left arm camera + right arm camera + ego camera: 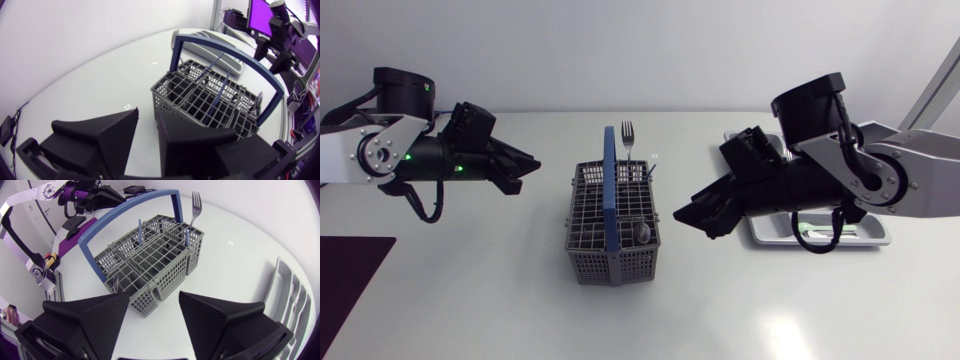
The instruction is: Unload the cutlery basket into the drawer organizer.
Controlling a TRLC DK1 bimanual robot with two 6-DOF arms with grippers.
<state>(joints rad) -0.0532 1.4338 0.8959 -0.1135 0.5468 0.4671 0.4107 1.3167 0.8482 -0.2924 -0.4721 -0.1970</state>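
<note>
**Desk:** Where does the cutlery basket (pixel 613 225) stand?

**Photographer:** Mid-table, grey, with its blue handle (pixel 610 180) arched over it from 12 to 6 o'clock. A fork (pixel 628 135) stands tines-up in the corner at the basket's 1 o'clock. What looks like a spoon (pixel 643 233) sits low in a cell toward 5 o'clock. The drawer organizer (pixel 876 236) lies at the basket's 3 o'clock, partly hidden by the right arm.

**Desk:** And the grippers?

**Photographer:** Both are empty, fingers apart. The left gripper (pixel 525 172) hangs near the basket at its 10 o'clock. The right gripper (pixel 688 214) points in from 3 o'clock, just beside the wall and touching nothing.

**Desk:** So nothing is unloaded?

**Photographer:** It looks already under way, with cutlery in the organizer. The step in hand is a further pick, probably the fork, which is the tallest piece and clear of the handle.

**Desk:** How is that done well?

**Photographer:** Come down from above on the handle's 3 o'clock side and close on the neck below the tines. Then lift straight up, so the shaft does not snag the grid and drag the light basket. The left arm could steady the far wall.
</note>
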